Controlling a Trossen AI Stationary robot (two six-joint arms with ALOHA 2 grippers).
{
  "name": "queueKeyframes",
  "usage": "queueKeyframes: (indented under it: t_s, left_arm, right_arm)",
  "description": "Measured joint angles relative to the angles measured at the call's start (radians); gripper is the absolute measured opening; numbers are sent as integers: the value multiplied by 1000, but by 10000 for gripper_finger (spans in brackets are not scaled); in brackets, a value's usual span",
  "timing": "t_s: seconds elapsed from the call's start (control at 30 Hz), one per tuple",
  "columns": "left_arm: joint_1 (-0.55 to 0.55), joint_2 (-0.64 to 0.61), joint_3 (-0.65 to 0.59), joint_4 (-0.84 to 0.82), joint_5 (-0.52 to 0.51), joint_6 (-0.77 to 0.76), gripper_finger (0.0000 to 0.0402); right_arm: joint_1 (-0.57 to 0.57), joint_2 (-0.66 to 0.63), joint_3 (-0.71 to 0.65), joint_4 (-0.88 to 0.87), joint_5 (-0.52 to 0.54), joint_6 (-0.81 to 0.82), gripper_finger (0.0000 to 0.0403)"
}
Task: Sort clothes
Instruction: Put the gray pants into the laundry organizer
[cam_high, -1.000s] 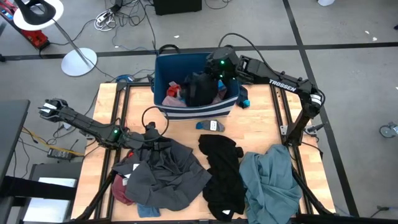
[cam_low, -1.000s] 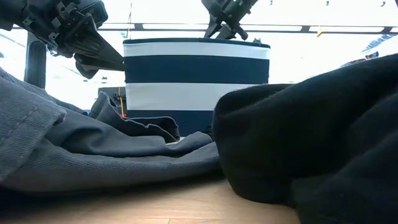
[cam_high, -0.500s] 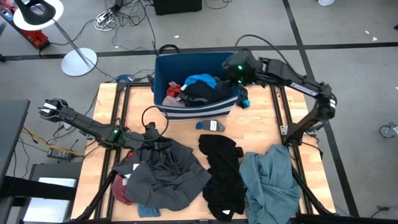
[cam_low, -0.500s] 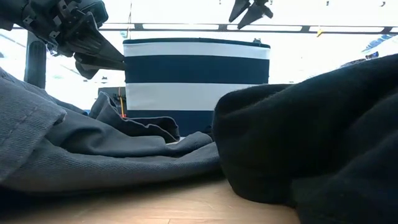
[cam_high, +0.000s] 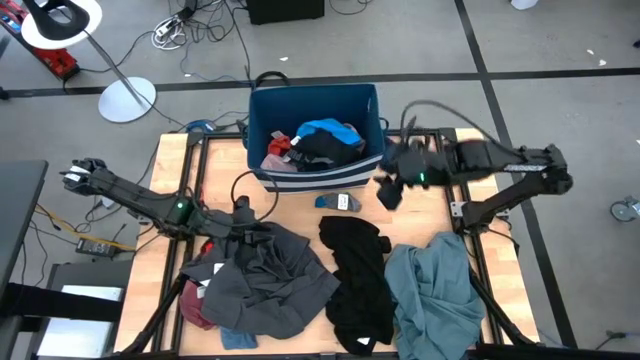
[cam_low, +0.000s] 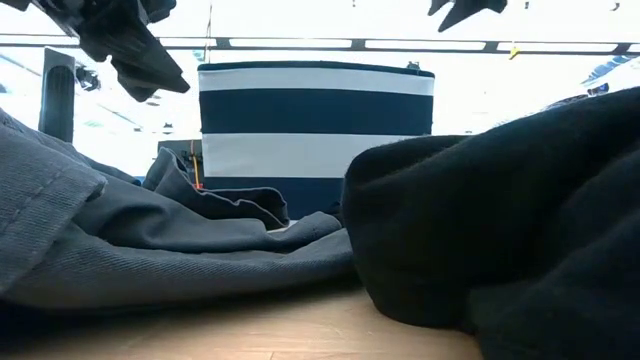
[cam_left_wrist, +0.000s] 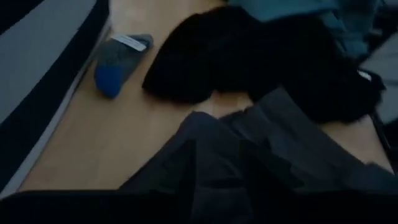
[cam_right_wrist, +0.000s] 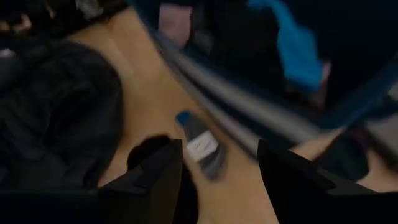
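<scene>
Dark fingers (cam_right_wrist: 158, 180) of the right gripper (cam_high: 390, 188) spread wide and empty above the worktop (cam_high: 420, 215) beside the striped bin (cam_high: 315, 125). Left gripper (cam_high: 243, 222), finger state unclear, hovers above the grey garment (cam_high: 265, 280); black (cam_high: 355, 270) and teal (cam_high: 435, 290) clothes line the front edge.

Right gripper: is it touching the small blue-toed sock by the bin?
Apart. The right wrist view shows the right gripper open and empty, the sock lying on the wood beyond; the high view puts the gripper beside it.
</scene>
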Motion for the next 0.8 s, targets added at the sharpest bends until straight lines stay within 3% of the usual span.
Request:
queueKeyframes:
  t_s: [0.33,0.47,0.67,0.8]
  left_arm:
    - [-1,5,76,-112,72,107,128]
    - [-13,48,99,-116,72,105,128]
    - [-48,203,185,-153,55,166,128]
    - [-47,313,267,-247,53,209,128]
  right_arm:
    - [262,-105,-376,243,137,317,208]
    - [347,-104,-501,457,160,293,208]
    - [471,-93,-707,919,304,210,208]
    - [517,-60,-774,1085,333,198,208]
